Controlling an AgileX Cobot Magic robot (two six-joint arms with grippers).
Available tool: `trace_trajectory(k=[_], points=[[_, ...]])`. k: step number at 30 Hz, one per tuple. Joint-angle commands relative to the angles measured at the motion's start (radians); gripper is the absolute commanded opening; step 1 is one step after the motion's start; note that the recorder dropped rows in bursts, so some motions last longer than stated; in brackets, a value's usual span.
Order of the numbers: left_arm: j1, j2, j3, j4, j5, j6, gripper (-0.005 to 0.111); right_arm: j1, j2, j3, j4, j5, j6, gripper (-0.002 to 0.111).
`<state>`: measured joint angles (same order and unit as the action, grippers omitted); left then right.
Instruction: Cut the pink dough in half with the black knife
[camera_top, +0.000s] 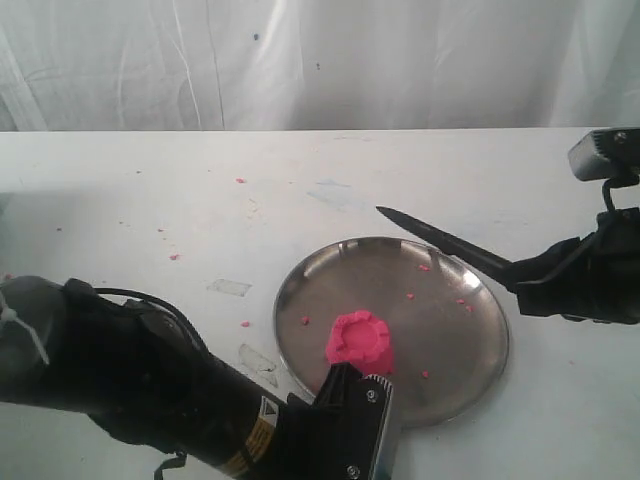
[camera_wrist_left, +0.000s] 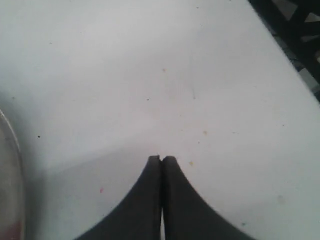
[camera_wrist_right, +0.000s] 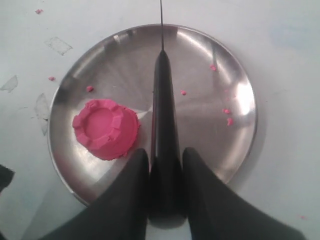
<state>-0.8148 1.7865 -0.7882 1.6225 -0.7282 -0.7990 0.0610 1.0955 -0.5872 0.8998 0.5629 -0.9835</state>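
The right gripper (camera_wrist_right: 165, 165) is clamped on the handle of the knife (camera_top: 440, 238), holding it above the far right part of the plate (camera_top: 470, 370) with the blade pointing toward the bench's far left. The dough (camera_top: 360, 342), one whole notched lump, sits on the plate's near left part, well apart from the blade, with pink crumbs (camera_top: 440, 290) scattered on the plate. The left gripper (camera_wrist_left: 161, 161) is pressed closed on nothing over bare bench just beside the plate's near rim.

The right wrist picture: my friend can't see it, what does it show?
Two dark gripper fingers hold the black knife by its handle, blade pointing out over a round steel plate. The pink dough, still whole, sits on the plate beside the blade, not touching it.
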Motion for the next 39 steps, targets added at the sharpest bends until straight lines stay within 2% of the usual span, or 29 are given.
trace_trajectory(k=[1, 6, 11, 14, 17, 23, 31, 39], points=[[0.006, -0.001, -0.006, -0.076, 0.037, 0.034, 0.0, 0.015, -0.008, 0.001, 0.05, 0.089, -0.008, 0.0], [0.092, -0.088, -0.022, -0.096, 0.013, 0.021, 0.0, 0.101, -0.02, 0.006, -0.009, 0.095, -0.01, 0.0], [0.247, -0.253, -0.042, -0.125, -0.005, -0.139, 0.0, 0.175, -0.041, 0.031, -0.058, 0.06, 0.008, 0.0], [0.34, -0.286, -0.042, -0.156, -0.005, -0.147, 0.0, 0.206, -0.05, 0.052, -0.115, 0.031, 0.063, 0.0], [0.395, -0.268, -0.038, -0.192, -0.006, -0.147, 0.0, 0.24, -0.054, 0.071, -0.162, -0.029, 0.097, 0.0], [0.413, -0.203, -0.038, -0.207, -0.031, -0.147, 0.0, 0.287, -0.056, 0.102, -0.201, -0.099, 0.093, 0.0], [0.413, -0.146, -0.038, -0.317, -0.094, -0.14, 0.0, 0.287, -0.056, 0.111, -0.193, -0.085, 0.093, 0.0], [0.413, -0.073, -0.04, -0.517, -0.098, -0.11, 0.0, 0.287, -0.036, 0.14, -0.191, -0.101, 0.093, 0.0]])
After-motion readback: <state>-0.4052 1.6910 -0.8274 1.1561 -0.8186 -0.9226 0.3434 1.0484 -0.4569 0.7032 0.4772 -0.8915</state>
